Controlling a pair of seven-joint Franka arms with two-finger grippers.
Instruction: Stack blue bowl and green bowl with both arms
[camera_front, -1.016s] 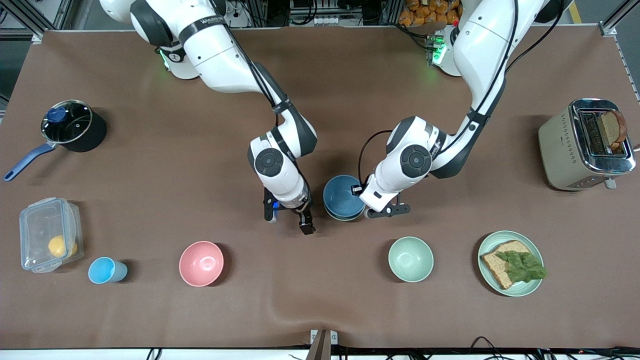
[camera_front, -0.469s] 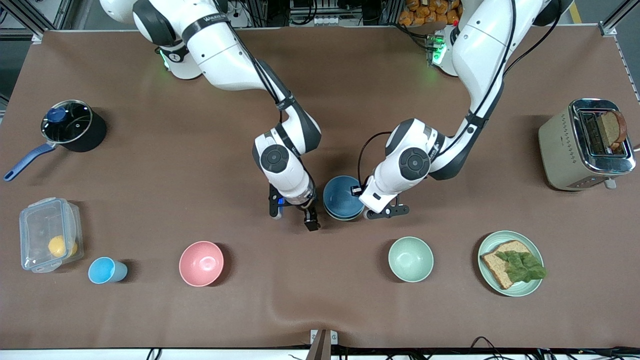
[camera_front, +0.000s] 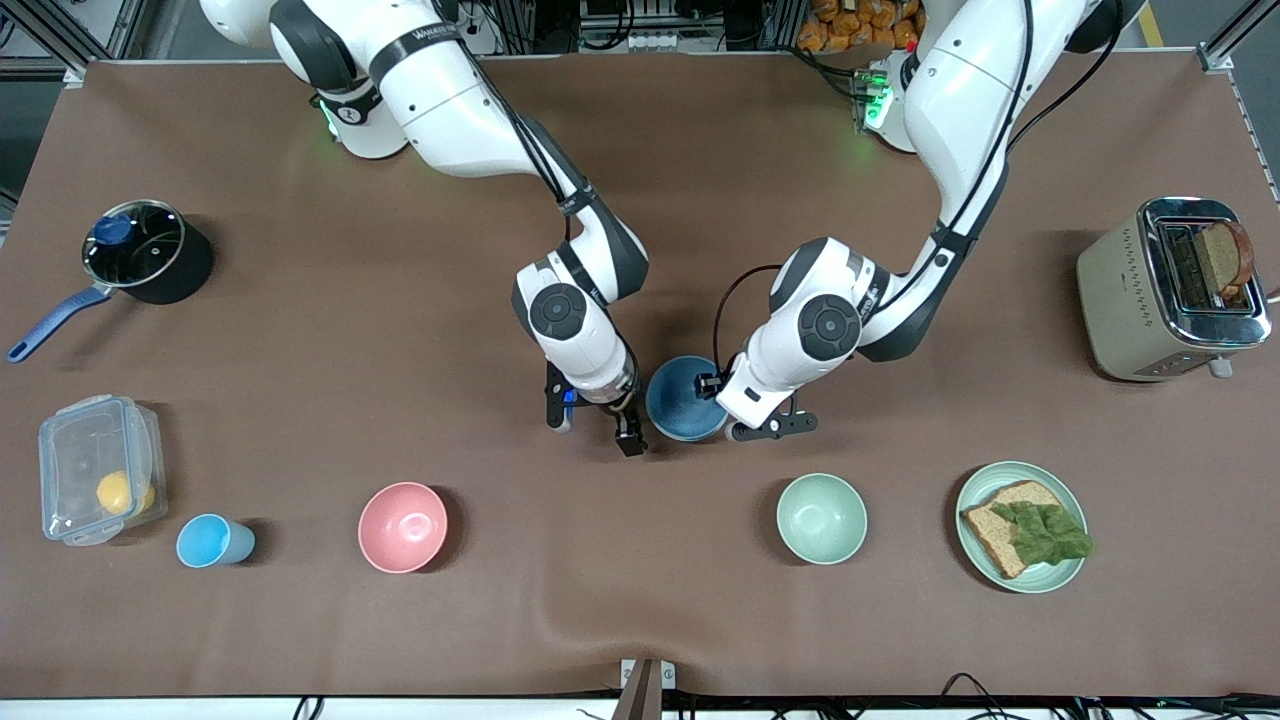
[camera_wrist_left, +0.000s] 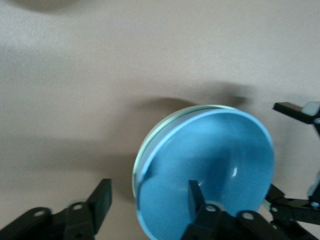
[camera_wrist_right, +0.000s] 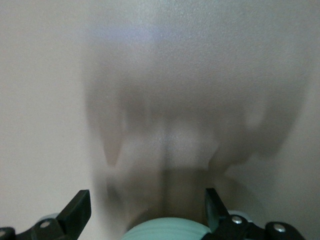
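**Q:** Where are the bowls?

**A:** Centre of the front view, on the worktop (camera_front: 300, 330). I see the blue bowl (camera_front: 683, 402) nested in the green bowl (camera_wrist_left: 138, 167), with only the green rim showing around it.

**Q:** And the left gripper (camera_wrist_left: 148, 190)?

**A:** It's at the stack with its fingers apart, straddling the rim. One finger is over the blue inside and one is outside.

**Q:** The right gripper (camera_wrist_right: 145, 200)?

**A:** Just beside the stack, toward the right arm's end. Its fingers are wide apart, clamped on nothing.
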